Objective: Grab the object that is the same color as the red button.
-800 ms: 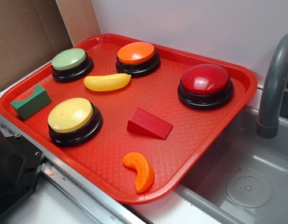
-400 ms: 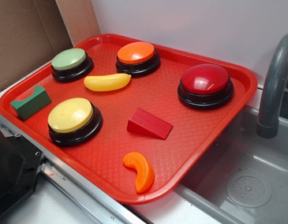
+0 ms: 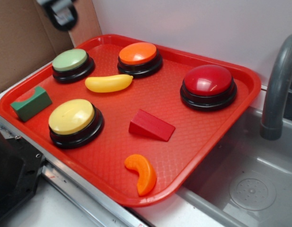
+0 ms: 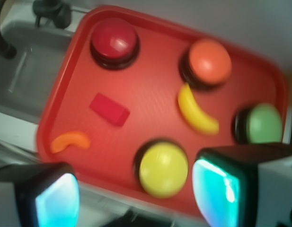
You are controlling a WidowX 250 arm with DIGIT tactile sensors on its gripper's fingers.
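Hovering at upper left of the exterior view, tool [image 3: 60,14] only partly in frame and blurred, high above tray, touching nothing; in wrist view two pads [image 4: 53,198] at bottom edge set wide apart, nothing between them. Red wedge block [image 3: 151,126] lying flat on red tray [image 3: 221,137], around centre of exterior frame, slightly right of middle; left of centre in wrist view [image 4: 109,109]. Red button [image 3: 208,86] at right of frame, up and right of the wedge, well apart from it; top left in wrist view [image 4: 114,41]. Orange crescent piece [image 3: 141,173] below the wedge near the tray's front rim. Yellow button [image 3: 75,122] left of the wedge, green notched block [image 3: 31,103] at far left on the tray edge. Yellow banana [image 3: 109,83] between green button [image 3: 72,65] and orange button [image 3: 139,58] in the upper part of the tray. Grey faucet [image 3: 278,90] and sink [image 3: 250,189] at right and lower right. Cardboard [image 3: 22,38] at upper left behind the tray. Wrist view blurred.
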